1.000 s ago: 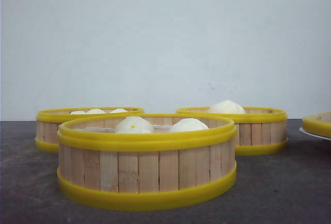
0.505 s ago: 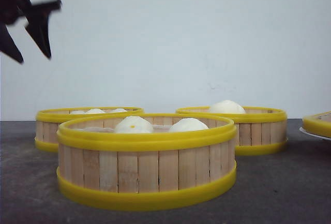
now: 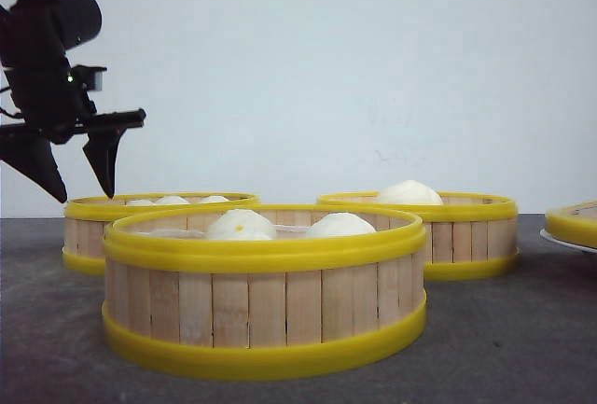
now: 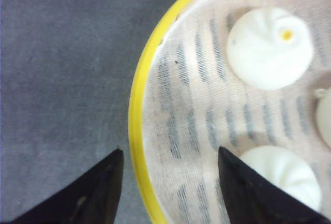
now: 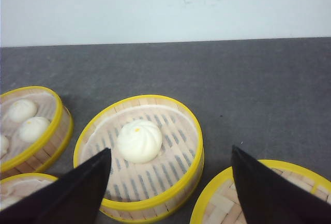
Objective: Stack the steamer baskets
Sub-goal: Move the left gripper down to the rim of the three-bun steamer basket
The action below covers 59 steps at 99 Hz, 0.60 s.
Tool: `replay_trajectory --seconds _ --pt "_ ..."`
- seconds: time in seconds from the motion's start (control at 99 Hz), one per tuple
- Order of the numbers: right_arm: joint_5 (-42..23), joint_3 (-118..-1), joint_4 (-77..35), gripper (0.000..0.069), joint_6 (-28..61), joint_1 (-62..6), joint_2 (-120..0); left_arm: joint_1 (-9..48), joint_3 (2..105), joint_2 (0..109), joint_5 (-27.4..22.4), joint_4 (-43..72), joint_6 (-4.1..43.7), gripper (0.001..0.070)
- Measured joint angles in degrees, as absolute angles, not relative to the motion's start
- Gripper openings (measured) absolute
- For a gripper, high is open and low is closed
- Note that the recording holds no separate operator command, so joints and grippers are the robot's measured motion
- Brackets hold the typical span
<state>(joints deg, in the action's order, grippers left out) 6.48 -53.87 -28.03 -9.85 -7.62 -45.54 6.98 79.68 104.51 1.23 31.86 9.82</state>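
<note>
Three steamer baskets with pale slats and yellow rims stand on the dark table. The near one (image 3: 266, 283) holds two white buns. The back-left basket (image 3: 159, 222) carries several buns, and my left gripper (image 3: 82, 194) hangs open just above its left rim. From the left wrist, that yellow rim (image 4: 135, 131) runs between the spread fingers of my left gripper (image 4: 169, 151), over the cloth-lined floor (image 4: 196, 105). The back-right basket (image 3: 448, 231) holds one bun. My right gripper (image 5: 170, 150) is open, high above that one-bun basket (image 5: 170, 131), and does not show in the front view.
A flat yellow lid (image 3: 571, 222) lies on a white plate (image 3: 564, 243) at the right edge; its woven inside (image 5: 248, 198) shows under my right finger. A pale wall closes the back of the table. Bare dark tabletop (image 5: 258, 89) lies behind the baskets.
My left arm has come into the front view from the upper left and dropped down to the back-left basket's rim, fingers open. The baskets have not moved.
</note>
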Motion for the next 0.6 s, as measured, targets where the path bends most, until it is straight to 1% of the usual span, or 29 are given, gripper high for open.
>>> replay_trajectory --seconds 0.252,0.303,0.444,0.495,0.596 --pt "6.48 -53.87 -28.03 0.0458 -9.80 -7.62 -46.41 5.85 79.68 106.98 1.83 31.77 10.76 0.0293" --pt "6.48 -53.87 -28.01 0.0458 -9.63 -7.62 -46.63 5.61 79.68 106.98 1.85 31.44 11.20 0.0270" --pt "6.46 -53.87 -27.59 0.0458 -9.21 -7.62 -47.24 5.48 79.72 106.98 2.00 31.22 11.88 0.0177" --pt "6.46 -53.87 -27.38 0.0458 -9.21 -7.62 -47.46 5.50 79.72 107.00 1.96 31.33 12.12 0.0163" --pt "6.44 -53.87 -26.57 0.0458 -9.19 -7.62 -47.83 5.50 79.88 108.01 1.85 31.42 12.29 0.0155"
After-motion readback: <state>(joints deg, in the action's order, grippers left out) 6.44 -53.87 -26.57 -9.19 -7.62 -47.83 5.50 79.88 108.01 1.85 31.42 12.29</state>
